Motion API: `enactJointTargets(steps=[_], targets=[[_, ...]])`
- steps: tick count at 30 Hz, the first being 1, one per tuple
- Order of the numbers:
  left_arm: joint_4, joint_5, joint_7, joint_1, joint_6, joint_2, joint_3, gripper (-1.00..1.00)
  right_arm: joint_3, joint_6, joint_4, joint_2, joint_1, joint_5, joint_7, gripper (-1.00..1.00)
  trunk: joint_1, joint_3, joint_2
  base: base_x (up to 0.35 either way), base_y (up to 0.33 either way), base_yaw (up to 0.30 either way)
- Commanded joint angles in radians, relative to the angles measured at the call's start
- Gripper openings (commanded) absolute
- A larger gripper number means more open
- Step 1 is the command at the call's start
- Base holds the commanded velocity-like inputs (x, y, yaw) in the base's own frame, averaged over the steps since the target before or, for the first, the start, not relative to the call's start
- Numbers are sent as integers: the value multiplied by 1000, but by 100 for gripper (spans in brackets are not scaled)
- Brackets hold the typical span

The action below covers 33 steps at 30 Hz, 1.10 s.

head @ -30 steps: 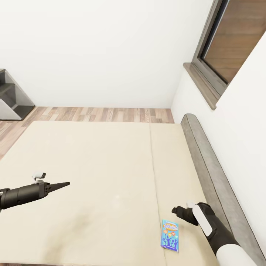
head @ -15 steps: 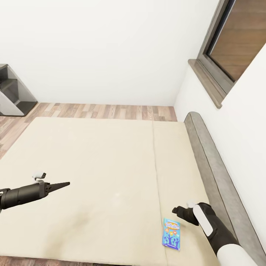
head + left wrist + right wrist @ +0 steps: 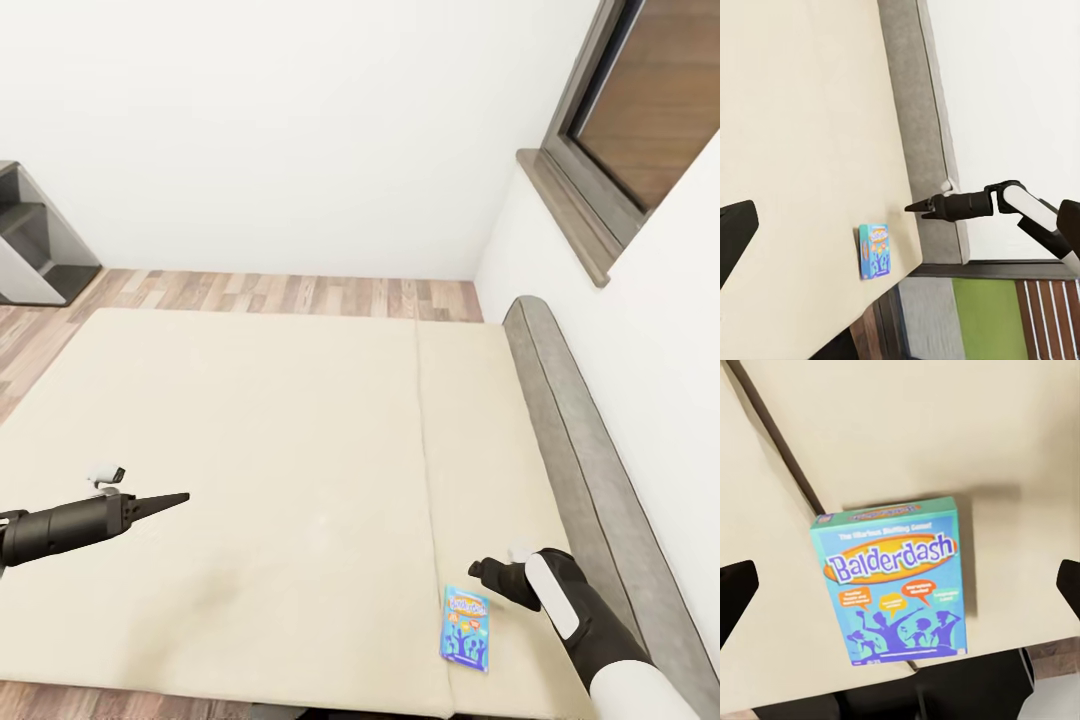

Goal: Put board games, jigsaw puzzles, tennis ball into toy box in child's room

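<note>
Balderdash board game (image 3: 891, 585) flat at bed (image 3: 250, 420) near edge, by mattress seam | right tool (image 3: 487, 573) above it, spread wide, empty | left tool (image 3: 170, 498) open, empty | risk: descent nudges box off edge

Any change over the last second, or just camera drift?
Mostly the camera: the head view shifted, showing more of the bed's near edge. The Balderdash board game lies flat where it was on the mattress. The right gripper hovers beside it, the left gripper unchanged; nothing grasped or released.
</note>
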Motion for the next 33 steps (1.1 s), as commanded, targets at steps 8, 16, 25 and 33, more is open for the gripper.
enactJointTargets(steps=[8, 16, 25, 33], targets=[[0, 1, -2, 0, 10, 0, 0, 100, -1, 3, -1, 0, 0, -11, -8, 100, 0, -11, -2, 0, 0, 1], [0, 1, -1, 0, 10, 0, 0, 100, 7, 1, -1, 9, 0, -5, -10, 100, 0, -12, -2, 0, 0, -30], [0, 1, -1, 0, 10, 0, 0, 100, 7, 1, -2, 11, 0, -4, -10, 100, 0, -12, -2, 0, 0, -143], [0, 1, -2, 0, 10, 0, 0, 100, 8, 0, -2, 12, 0, -5, -10, 100, 0, -12, -2, 0, 0, -46]])
